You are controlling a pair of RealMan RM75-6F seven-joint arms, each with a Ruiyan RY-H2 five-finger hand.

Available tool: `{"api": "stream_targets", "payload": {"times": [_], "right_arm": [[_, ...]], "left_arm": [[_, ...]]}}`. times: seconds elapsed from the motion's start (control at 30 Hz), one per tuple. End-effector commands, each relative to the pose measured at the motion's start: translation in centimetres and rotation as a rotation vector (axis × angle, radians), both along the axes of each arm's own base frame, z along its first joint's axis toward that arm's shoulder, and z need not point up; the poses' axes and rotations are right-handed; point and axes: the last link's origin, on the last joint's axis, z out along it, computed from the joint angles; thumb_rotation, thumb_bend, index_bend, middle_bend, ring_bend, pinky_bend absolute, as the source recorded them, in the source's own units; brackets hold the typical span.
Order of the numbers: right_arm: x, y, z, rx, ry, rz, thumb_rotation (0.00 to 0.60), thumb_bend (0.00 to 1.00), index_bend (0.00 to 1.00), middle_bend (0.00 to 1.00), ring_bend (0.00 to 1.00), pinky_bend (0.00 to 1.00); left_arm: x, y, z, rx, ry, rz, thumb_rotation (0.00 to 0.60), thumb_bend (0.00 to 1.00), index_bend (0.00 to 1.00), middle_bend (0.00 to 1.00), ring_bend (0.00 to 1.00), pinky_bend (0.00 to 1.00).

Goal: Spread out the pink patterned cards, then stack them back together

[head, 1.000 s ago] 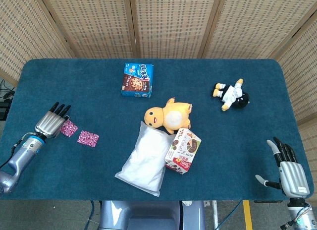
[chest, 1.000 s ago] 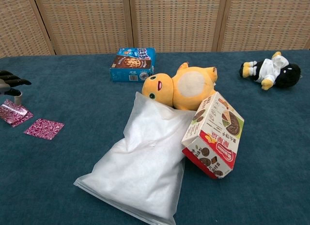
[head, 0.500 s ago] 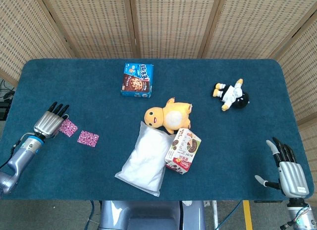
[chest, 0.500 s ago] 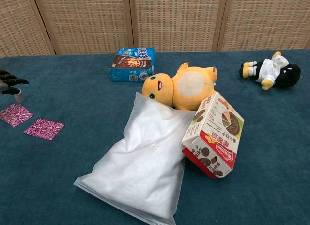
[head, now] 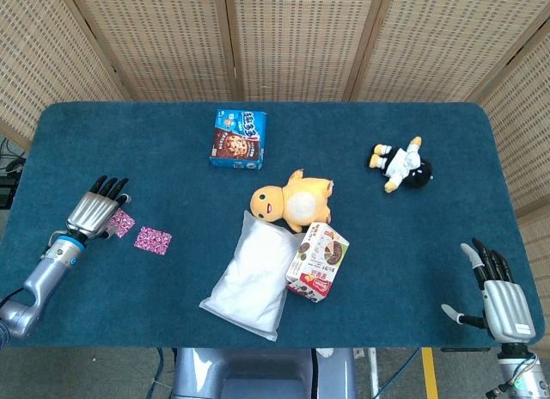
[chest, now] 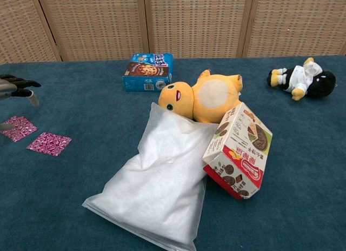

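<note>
Glossy pink cards (chest: 49,143); matt cloth table (head: 412,270)

legible print on both boxes (chest: 146,71)

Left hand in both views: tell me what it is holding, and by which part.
Nothing is held. The left hand hovers with fingers spread above the near pink patterned card; the second pink patterned card lies apart beside it on the table.
</note>
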Motion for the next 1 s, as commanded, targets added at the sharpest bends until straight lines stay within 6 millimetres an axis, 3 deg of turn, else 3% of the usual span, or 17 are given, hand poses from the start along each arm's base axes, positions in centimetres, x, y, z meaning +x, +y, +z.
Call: {"api": "stream_targets", "payload": {"times": [0.03, 0.2, 0.43, 1.0], "right_arm": [[0.0, 0.0, 0.1, -0.001, -0.001, 0.001, 0.600, 0.10, 0.04, 0.00, 0.00, 0.00], [0.0, 0.0, 0.2, -0.006, -0.006, 0.002, 0.600, 0.10, 0.04, 0.00, 0.00, 0.00], [0.0, 0.0, 0.3, -0.006, -0.010, 0.004, 0.600, 0.10, 0.04, 0.00, 0.00, 0.00], [-0.1, 0.0, 0.3, -0.007, -0.014, 0.003, 0.600, 0.10, 0.04, 0.00, 0.00, 0.00]], "left_arm": [[2.0, -0.3, 0.3, 0.010, -0.085, 0.021, 0.600, 0.29, 0.25, 0.00, 0.00, 0.00], [4.2, -1.7, -0.7, -0.020, -0.126, 0.033, 0.600, 0.28, 0.27, 0.00, 0.00, 0.00], [5.7, -3.3, -1.9, -0.073, -0.107, 0.044, 0.600, 0.28, 0.29, 0.00, 0.00, 0.00], [5.5, -4.0, -3.6, -0.089, -0.024, 0.054, 0.600, 0.26, 0.31, 0.00, 0.00, 0.00]]}}
